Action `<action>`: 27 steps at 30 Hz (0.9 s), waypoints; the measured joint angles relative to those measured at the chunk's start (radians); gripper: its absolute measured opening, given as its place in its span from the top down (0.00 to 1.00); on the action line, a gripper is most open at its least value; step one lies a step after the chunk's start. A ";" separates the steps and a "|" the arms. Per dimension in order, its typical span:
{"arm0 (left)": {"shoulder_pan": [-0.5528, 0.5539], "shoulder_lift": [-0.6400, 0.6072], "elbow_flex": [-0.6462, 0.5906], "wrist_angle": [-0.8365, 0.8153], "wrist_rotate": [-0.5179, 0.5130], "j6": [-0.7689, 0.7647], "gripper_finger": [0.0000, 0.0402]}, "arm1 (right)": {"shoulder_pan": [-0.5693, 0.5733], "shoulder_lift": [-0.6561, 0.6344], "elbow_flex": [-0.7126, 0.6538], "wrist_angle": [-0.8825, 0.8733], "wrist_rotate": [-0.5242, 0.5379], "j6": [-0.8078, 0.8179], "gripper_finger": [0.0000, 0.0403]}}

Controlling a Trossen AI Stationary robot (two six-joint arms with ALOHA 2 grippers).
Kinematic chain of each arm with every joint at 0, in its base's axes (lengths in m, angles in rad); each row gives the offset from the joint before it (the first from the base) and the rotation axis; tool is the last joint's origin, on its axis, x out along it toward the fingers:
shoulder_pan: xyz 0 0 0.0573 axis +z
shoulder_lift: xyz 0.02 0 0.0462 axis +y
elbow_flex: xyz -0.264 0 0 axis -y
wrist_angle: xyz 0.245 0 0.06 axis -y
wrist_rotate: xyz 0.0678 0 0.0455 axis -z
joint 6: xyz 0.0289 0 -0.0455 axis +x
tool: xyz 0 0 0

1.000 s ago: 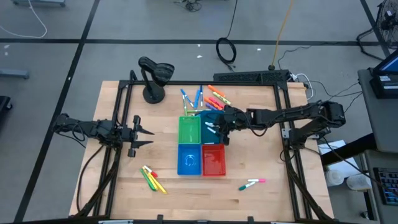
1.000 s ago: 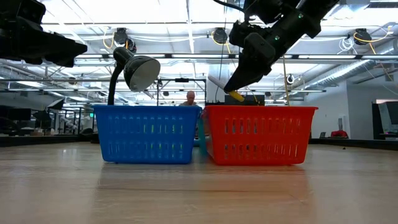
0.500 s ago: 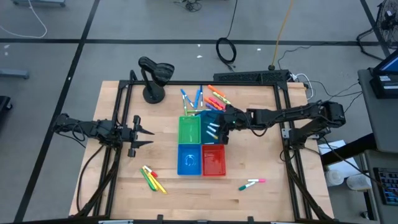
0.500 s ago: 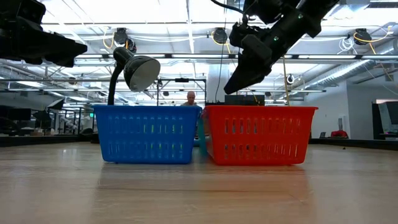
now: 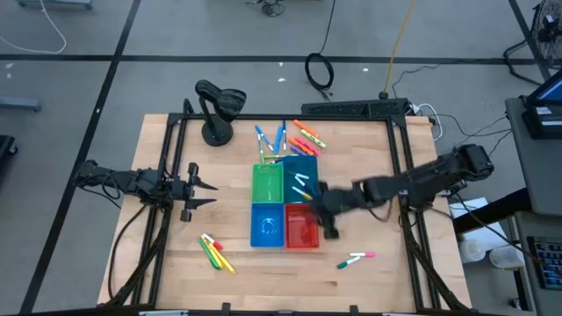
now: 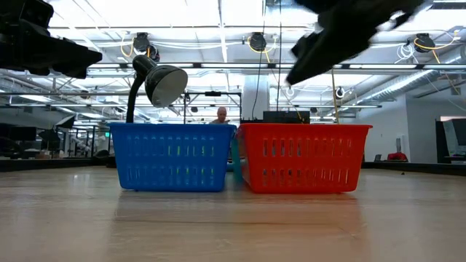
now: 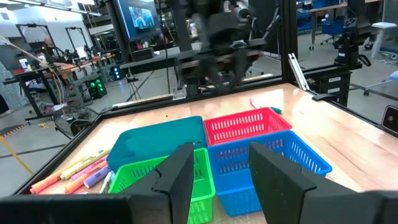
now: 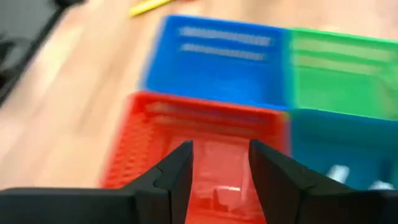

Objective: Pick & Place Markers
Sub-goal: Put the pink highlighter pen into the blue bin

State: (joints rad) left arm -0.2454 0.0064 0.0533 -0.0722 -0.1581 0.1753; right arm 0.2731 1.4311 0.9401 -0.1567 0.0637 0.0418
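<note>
Wooden table (image 5: 369, 241) under both arms, with a black desk lamp (image 5: 217, 107) at the far edge. Four bins in a square block at mid-table: green bin (image 5: 268, 183) and teal bin (image 5: 303, 167) on the far side, blue bin (image 5: 268, 226) and red bin (image 5: 301, 230) on the near side. Right gripper (image 5: 327, 213) blurred above the right edge of the red bin, fingers (image 8: 176, 176) spread apart with nothing between them, red bin floor visible through the gap. Left gripper (image 5: 200, 191) parked well to the left of the bins, fingers (image 7: 180, 177) likewise apart and empty. Markers in four places: a loose cluster (image 5: 292, 137) of blue, green, orange and pink ones on the table just beyond the green and teal bins; two or three pale ones (image 5: 303, 185) lying inside the teal bin; a small yellow, green and orange group (image 5: 214, 252) near the front left; a green and pink pair (image 5: 356, 259) near the front right, apart from the red bin.
</note>
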 joint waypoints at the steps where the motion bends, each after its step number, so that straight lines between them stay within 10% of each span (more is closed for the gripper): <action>1: 0.000 0.000 0.000 0.000 0.000 0.000 0.60 | 0.052 0.000 0.000 -0.013 0.042 0.014 0.65; 14: 0.000 0.000 0.000 0.000 0.000 0.000 0.60 | 0.556 0.016 0.002 -0.407 0.237 0.585 0.65; 27: 0.000 0.000 0.000 0.000 0.000 0.000 0.60 | 0.633 0.080 0.001 -0.572 0.245 0.745 0.65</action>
State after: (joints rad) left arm -0.2455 0.0063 0.0532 -0.0723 -0.1581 0.1753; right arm 0.9058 1.5110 0.9413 -0.7291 0.3092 0.7871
